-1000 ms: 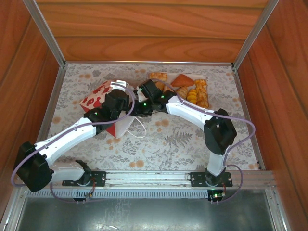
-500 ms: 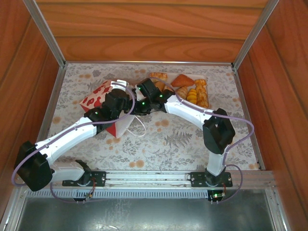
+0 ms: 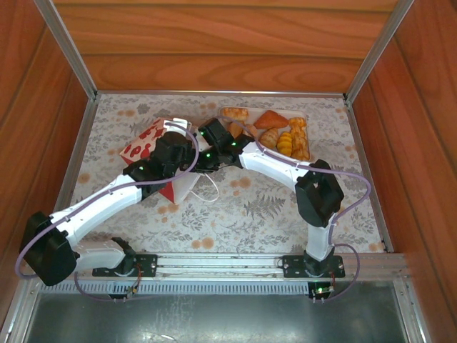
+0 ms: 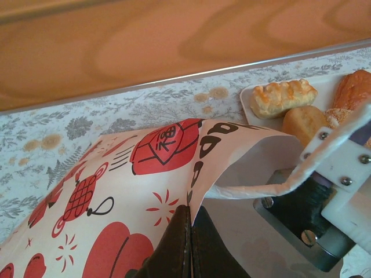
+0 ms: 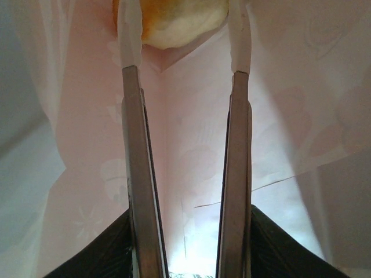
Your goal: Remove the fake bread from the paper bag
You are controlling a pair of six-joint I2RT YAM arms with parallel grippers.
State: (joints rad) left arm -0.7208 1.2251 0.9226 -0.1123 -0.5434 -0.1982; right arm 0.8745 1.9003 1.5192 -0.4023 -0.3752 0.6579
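Right wrist view: the right tool (image 5: pixel 188 246) clamps metal tongs (image 5: pixel 136 174), whose tips straddle a fake bread roll (image 5: pixel 174 23) inside the paper bag (image 5: pixel 197 116); the left tool (image 4: pixel 188 243) pinches the bag's rim.

Bread piece (image 5: pixel 174 23) between the 2 tong tips (image 5: pixel 128 35) — cut off by top edge.

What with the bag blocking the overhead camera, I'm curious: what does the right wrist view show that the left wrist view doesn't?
Right wrist: metal tongs, held by the right gripper, their white tips flanking a pale bread piece inside the paper bag. Left wrist: the left gripper shut on the bag's printed outer edge, and a tray of pastries beyond. Both: the paper bag.
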